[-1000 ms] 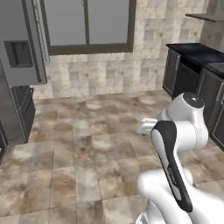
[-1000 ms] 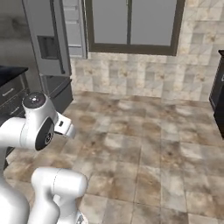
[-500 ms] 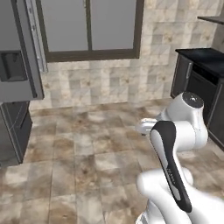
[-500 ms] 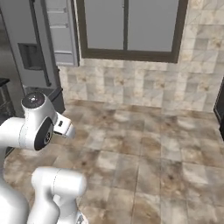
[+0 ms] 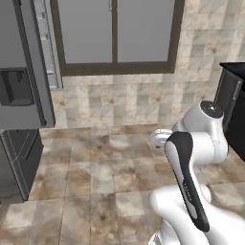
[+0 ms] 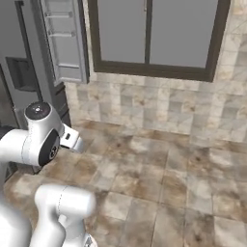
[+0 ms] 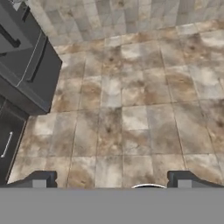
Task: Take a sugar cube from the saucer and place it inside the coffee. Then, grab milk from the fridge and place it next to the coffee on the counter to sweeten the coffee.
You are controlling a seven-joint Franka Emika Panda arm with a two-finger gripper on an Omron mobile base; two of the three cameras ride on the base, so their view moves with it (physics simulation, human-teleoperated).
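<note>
Nearest in the hand view, the gripper [image 7: 111, 180] hangs over bare floor, its two dark fingertips [image 7: 41, 179] spread as wide as they go with nothing between them. Under it runs the mottled brown stone floor [image 7: 131, 109], tile after tile. Off to the upper left corner of that view sits the dark grey lower front of the fridge [image 7: 26, 65], dark handles showing on the fronts there.

From the left base view, the white arm [image 5: 191, 158] folds up at the lower right, well apart from everything. The fridge [image 5: 19, 105] stands tall at the left edge of the floor, dark dispenser panel on its door, and its open door with pale bins [image 6: 65, 41] reaches toward the window [image 6: 154, 36] on the far tiled wall. At the right edge, a corner of the counter [image 5: 234, 69] peeks in, black above dark cabinet fronts.
</note>
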